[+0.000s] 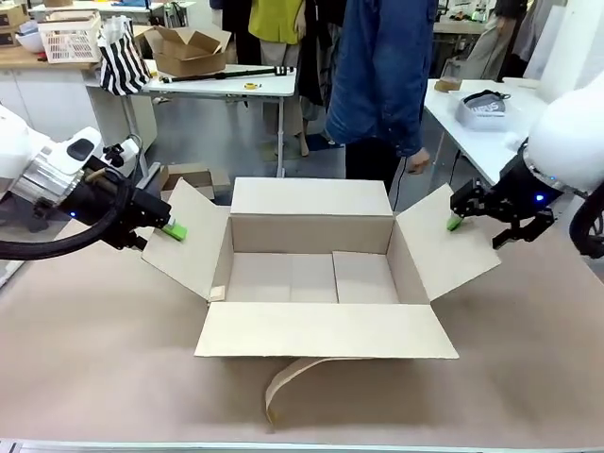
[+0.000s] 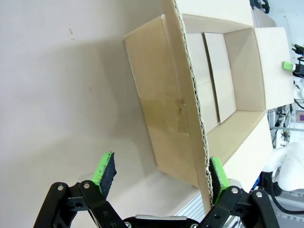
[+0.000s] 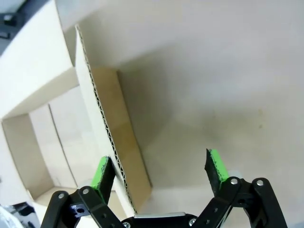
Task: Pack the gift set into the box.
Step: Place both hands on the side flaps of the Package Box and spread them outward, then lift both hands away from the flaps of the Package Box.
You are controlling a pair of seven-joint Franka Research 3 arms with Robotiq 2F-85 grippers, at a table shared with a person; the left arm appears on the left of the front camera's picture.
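item: box (image 1: 283,279). brown corrugated carton, upright at the middle of the table (image 1: 94,359), all 4 top flaps folded outward. interior bare: nothing lies on its floor. a loose strip of brown paper tape (image 1: 283,377) curls from under the near flap.

item: gift set. not in the box and in neither gripper. a flat whitish package with dark print (image 1: 483,109) lies on the side table at far right, well apart from the box; probably the set, but too small to confirm.

item: left gripper (image 1: 170,228). jaws spread wide, gripping nothing. in the left wrist view the edge of the left flap (image 1: 189,241) stands between the fingers, just beside 1 green pad.

item: right gripper (image 1: 457,219). jaws likewise wide apart and holding nothing. in the right wrist view the edge of the right flap (image 1: 444,245) runs between the fingers, close to 1 pad.

item: person (image 1: 382,75). stands behind the far flap, 1 hand hanging at the side.

status: box opened and ready, side flaps attended by both grippers. left to do, by judgement: fetching the set, laying it inside, and possibly closing the flaps. packing itself not yet begun.
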